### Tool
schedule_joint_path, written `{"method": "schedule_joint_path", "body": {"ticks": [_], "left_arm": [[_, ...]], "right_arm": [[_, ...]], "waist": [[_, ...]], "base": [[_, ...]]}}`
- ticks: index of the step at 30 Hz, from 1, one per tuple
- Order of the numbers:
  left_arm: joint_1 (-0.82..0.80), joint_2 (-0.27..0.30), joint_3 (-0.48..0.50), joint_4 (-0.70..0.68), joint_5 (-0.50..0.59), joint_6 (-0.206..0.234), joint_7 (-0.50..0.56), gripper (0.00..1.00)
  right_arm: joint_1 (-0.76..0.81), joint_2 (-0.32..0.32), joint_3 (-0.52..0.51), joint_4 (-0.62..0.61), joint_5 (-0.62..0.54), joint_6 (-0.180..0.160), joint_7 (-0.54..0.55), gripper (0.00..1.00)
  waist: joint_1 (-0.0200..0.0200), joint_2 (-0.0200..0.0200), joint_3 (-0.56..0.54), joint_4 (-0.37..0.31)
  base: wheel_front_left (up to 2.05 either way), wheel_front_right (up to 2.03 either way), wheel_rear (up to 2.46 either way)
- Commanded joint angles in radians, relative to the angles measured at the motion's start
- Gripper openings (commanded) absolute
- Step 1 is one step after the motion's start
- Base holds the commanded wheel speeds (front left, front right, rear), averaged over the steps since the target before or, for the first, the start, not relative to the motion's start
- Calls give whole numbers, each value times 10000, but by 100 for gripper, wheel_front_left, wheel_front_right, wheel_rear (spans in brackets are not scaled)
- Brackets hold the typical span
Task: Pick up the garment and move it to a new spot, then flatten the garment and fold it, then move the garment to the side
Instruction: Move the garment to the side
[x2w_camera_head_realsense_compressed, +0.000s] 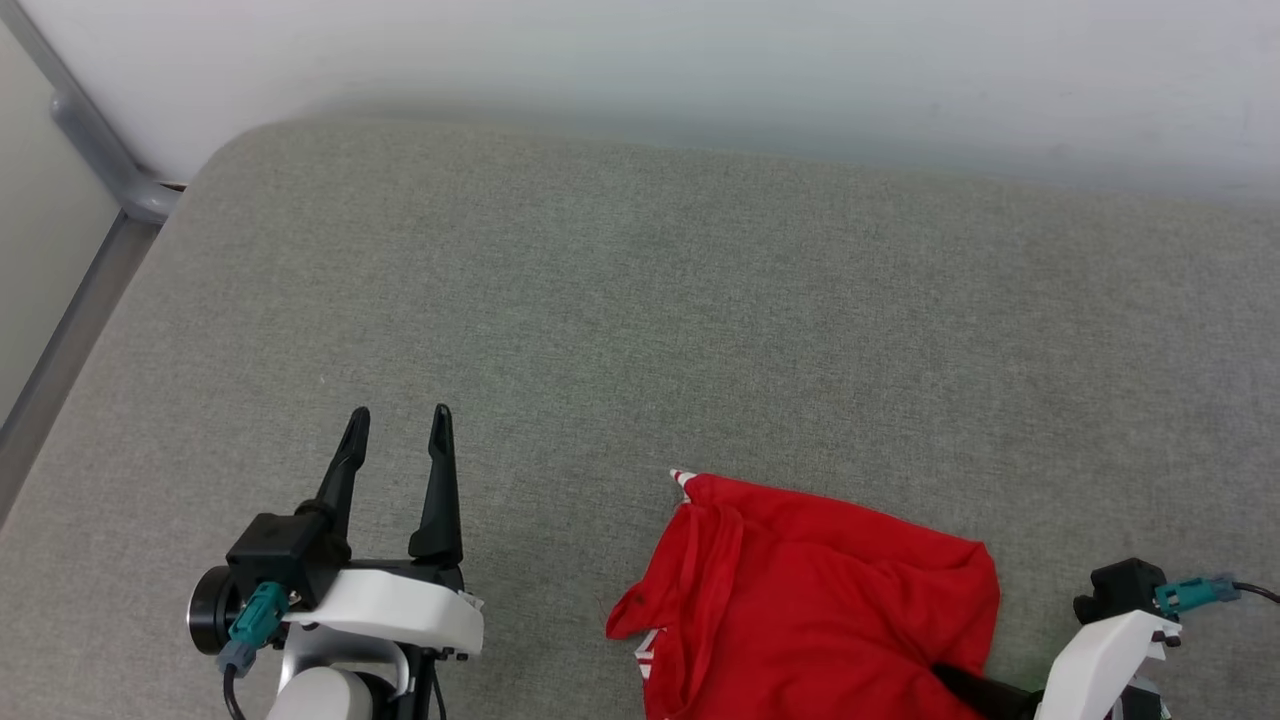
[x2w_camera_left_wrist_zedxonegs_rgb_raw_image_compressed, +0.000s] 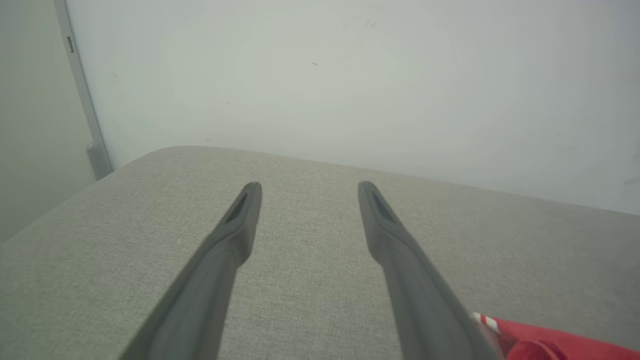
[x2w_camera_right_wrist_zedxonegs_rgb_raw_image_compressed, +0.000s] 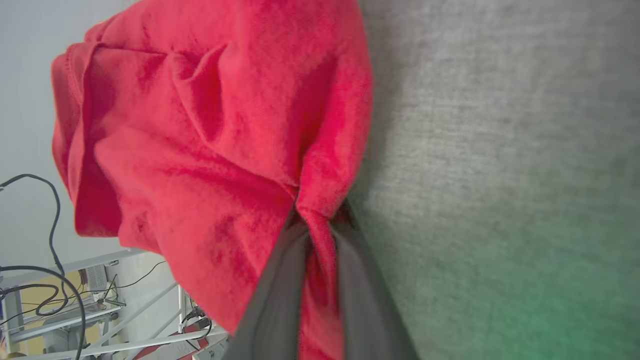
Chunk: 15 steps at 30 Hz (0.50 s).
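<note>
The bright-red garment (x2w_camera_head_realsense_compressed: 810, 600) lies crumpled near the front right of the grey cushioned surface, a bit of white stripe trim showing at its far corner and lower left edge. My right gripper (x2w_camera_head_realsense_compressed: 965, 685) reaches in from the lower right and is shut on the garment's right edge. In the right wrist view its two dark fingers (x2w_camera_right_wrist_zedxonegs_rgb_raw_image_compressed: 280, 295) pinch a gathered fold of the red garment (x2w_camera_right_wrist_zedxonegs_rgb_raw_image_compressed: 210, 130). Well to the left of the cloth, my left gripper (x2w_camera_head_realsense_compressed: 398, 425) stands open over bare cushion with nothing between its fingers. The left gripper (x2w_camera_left_wrist_zedxonegs_rgb_raw_image_compressed: 309, 192) appears wide apart, with a corner of the garment (x2w_camera_left_wrist_zedxonegs_rgb_raw_image_compressed: 550, 340) at bottom right.
The grey cushion (x2w_camera_head_realsense_compressed: 640, 320) stretches broadly beyond and left of the cloth. A pale wall (x2w_camera_head_realsense_compressed: 700, 60) runs along its far edge, and a grey metal post (x2w_camera_head_realsense_compressed: 95, 135) stands at the far left corner. Cables and a metal frame (x2w_camera_right_wrist_zedxonegs_rgb_raw_image_compressed: 75, 310) lie off the front edge.
</note>
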Motion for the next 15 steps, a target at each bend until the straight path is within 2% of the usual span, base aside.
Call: {"method": "schedule_joint_path", "body": {"ticks": [1,5,9,15], "left_arm": [[55,-39,20,23,69,-48,-18,100],[118,-78,60,169,193,-193,-18,100],[233,-133,178,332,261,-260,-18,100],[478,-125,221,384,540,-372,-18,100]], "right_arm": [[77,51,110,160,-113,-21,114,0],[-159,-155,52,-185,-251,-18,-43,0],[-298,-551,21,-441,-982,-16,-347,0],[-439,-938,-228,-598,-2146,-13,-492,0]], "waist": [[-1,0,-46,-20],[-1,0,-288,-126],[-1,0,-639,-361],[-1,0,-931,-1181]], "base": [[0,0,0],[0,0,0],[0,0,0],[0,0,0]]}}
